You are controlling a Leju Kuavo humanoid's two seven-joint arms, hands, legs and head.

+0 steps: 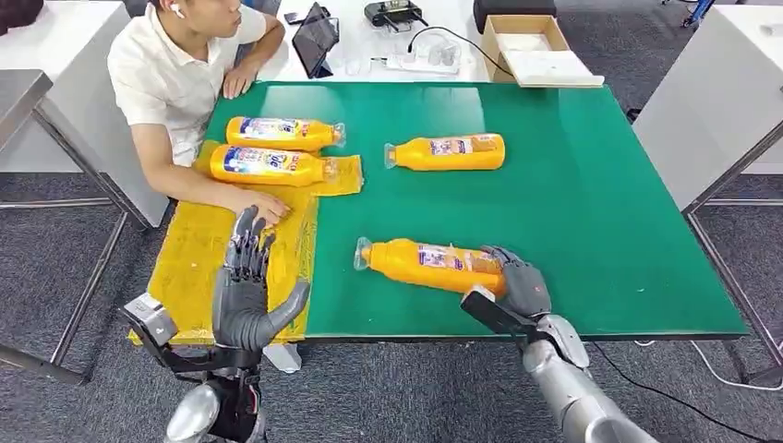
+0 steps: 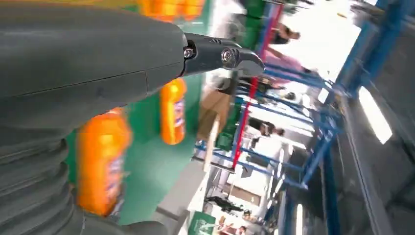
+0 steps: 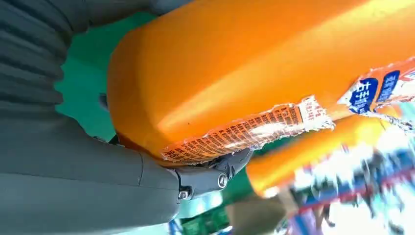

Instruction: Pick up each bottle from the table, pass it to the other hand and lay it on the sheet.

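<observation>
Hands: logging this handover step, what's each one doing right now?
Left hand: open, fingers spread, holding nothing.
Right hand: grips the base end of the nearest orange bottle.

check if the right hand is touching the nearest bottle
Touching: in the right wrist view the right hand presses against the bottle base.

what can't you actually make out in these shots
- Head view: base of the near bottle, covered by the right hand.
- Head view: label text on every bottle, too small.
- Left wrist view: bottles and background, motion-blurred; left hand blocks much.
- Right wrist view: bottle cap, cut off.
</observation>
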